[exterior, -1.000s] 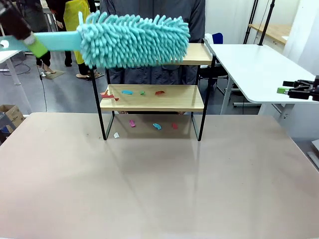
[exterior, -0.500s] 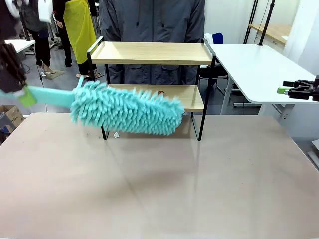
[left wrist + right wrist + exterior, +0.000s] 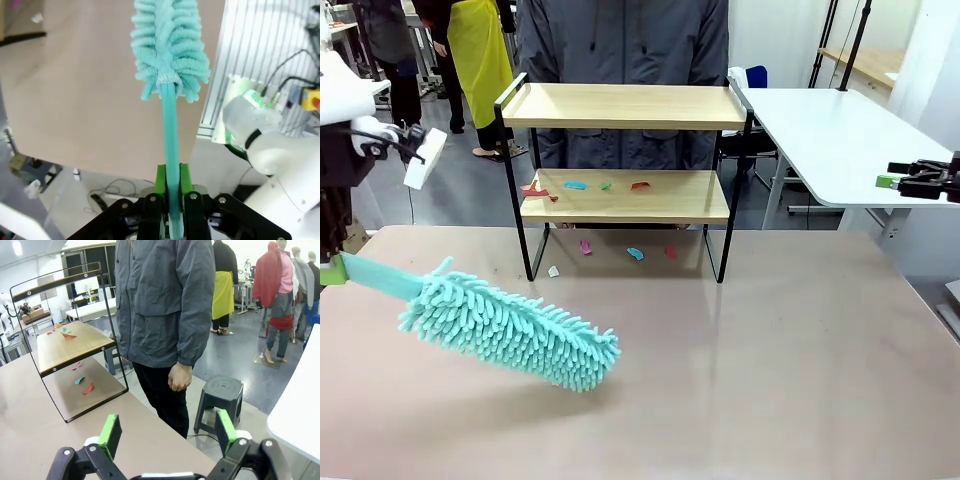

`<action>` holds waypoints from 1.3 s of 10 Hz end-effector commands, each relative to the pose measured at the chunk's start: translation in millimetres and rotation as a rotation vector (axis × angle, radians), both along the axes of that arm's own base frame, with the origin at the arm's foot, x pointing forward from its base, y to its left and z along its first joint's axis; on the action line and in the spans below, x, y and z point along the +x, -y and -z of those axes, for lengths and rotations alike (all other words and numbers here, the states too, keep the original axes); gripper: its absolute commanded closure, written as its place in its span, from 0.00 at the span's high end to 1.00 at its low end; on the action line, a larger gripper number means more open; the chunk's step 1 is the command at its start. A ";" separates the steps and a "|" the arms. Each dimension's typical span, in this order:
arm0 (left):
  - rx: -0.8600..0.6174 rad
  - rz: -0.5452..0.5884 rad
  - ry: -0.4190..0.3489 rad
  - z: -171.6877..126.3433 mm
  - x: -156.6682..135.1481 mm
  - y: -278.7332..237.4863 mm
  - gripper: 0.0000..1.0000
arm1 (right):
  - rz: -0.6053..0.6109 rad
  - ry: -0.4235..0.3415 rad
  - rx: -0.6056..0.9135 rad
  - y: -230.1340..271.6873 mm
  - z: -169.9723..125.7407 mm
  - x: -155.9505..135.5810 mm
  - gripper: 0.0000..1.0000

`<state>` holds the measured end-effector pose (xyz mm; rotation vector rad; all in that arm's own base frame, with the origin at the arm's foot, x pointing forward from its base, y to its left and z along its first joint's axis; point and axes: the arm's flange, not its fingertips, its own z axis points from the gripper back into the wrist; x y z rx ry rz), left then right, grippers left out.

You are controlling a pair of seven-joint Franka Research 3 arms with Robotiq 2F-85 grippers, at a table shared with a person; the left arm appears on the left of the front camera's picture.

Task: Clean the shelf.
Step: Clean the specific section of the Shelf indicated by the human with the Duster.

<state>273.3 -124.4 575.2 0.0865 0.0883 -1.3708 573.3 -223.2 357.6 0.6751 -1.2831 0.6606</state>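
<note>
The shelf [image 3: 625,106] stands at the table's far middle, its top board bare. Small coloured scraps [image 3: 576,185] lie on its lower board, and more scraps [image 3: 634,254] lie on the table beneath it. A fluffy teal duster [image 3: 510,327] hangs low over the table's left front, its head tilted down to the right. My left gripper [image 3: 330,268] at the far left edge is shut on the duster's handle [image 3: 172,140], green pads [image 3: 160,181] pressed to both sides. My right gripper [image 3: 910,182] hovers off the table's right side, open [image 3: 167,432] and holding nothing; the shelf [image 3: 70,342] lies to its left.
A person [image 3: 620,40] in a grey jacket stands right behind the shelf. The beige table [image 3: 770,350] is bare across its middle and right. A white table [image 3: 820,130] stands at the back right, a black stool [image 3: 222,392] on the floor by the person.
My left arm swung the duster down from in front of the shelf's top board to low over the table's left front. The right gripper has not moved.
</note>
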 end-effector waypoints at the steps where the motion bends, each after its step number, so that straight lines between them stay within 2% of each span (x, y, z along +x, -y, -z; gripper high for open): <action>1: 0.008 0.003 -0.019 -5.8 -6.3 1.1 0.13 | -0.001 0.003 -0.002 -2.5 -2.4 -0.4 1.00; 13: 0.008 0.003 -0.019 -5.8 -6.3 1.1 0.13 | -0.001 0.003 -0.002 -2.5 -2.4 -0.4 1.00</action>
